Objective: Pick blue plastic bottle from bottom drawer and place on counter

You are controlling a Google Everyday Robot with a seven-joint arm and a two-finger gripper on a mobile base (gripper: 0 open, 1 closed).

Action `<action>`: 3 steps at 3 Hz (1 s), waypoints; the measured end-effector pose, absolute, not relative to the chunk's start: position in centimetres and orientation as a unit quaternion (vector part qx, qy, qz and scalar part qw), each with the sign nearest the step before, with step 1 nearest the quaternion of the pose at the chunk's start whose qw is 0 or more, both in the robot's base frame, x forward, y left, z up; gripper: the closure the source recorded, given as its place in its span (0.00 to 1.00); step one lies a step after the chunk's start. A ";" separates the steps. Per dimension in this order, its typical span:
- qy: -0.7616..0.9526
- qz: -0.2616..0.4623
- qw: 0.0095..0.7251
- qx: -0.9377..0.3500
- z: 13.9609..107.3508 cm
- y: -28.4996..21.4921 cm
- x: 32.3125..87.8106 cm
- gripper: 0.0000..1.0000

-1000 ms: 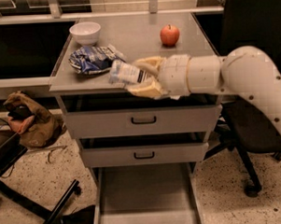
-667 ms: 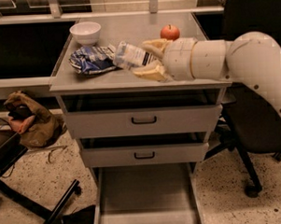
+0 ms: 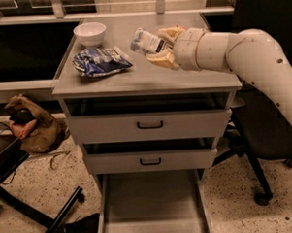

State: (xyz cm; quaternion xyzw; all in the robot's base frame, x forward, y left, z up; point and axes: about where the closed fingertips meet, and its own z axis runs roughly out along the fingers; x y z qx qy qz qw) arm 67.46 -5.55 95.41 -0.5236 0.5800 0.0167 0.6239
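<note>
My gripper reaches in from the right and is shut on the blue plastic bottle, a small clear bottle with a pale blue-white label. It holds the bottle tilted above the middle of the counter, the grey top of the drawer cabinet. The bottom drawer is pulled open at the lower centre, and its flat grey floor is bare.
A blue-and-white foil snack bag lies on the counter's left half. A white bowl stands at its back left corner. Two grey drawers with black handles are shut. A brown bag lies on the floor at left; a black office chair stands at right.
My gripper has risen with the bottle from the counter's front edge and moved back over the counter top. It now covers the red apple that showed at the back right.
</note>
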 end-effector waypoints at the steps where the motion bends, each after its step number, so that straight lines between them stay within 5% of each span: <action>1: 0.587 -0.015 0.625 -0.515 94.9 -6.4 69.7 1.00; 3: 0.609 -0.045 0.601 -0.516 92.9 -7.1 72.4 1.00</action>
